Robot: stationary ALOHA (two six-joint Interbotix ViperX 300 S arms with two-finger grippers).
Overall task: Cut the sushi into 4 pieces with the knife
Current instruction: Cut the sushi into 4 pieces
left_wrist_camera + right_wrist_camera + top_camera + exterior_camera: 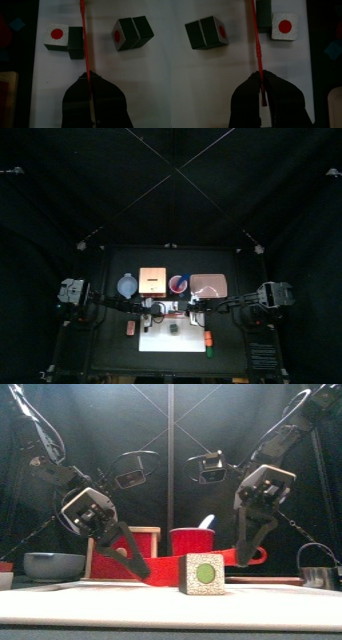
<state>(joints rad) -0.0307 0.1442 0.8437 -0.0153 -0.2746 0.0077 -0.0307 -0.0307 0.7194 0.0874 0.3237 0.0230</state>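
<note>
White cutting board sits front-ctr of the table in the top view, w/ both arms meeting over it. Blue-grey bowl, wooden box, red cup and pink tray line up behind, well clear of the work. The food is too small to read here.

Front view: left gripper and right gripper slant down toward each other, each clamped on one end of the red knife. The blade lies level, low over the board, broad side to the camera and edge down. It's prob. held at both ends so it presses square and doesn't twist. One sushi piece stands in front of the blade: dark side, white speckled face, green ctr.

Left wrist view: jaws are closed tight on the knife, seen edge-on as a thin red line. It runs btw two groups on the board. On one side is a pair of dark blocks, touching each other. On the other is an end piece w/ a white face, plus a single dark block against it, sitting offset. The blade is just beside that block.

Right wrist view: same line-up from the opposite end, jaws shut on the knife w/ a narrow gap showing.

Judgement: the roll is split at the middle. Can't tell if either half is fully parted, so approx halfway.
</note>
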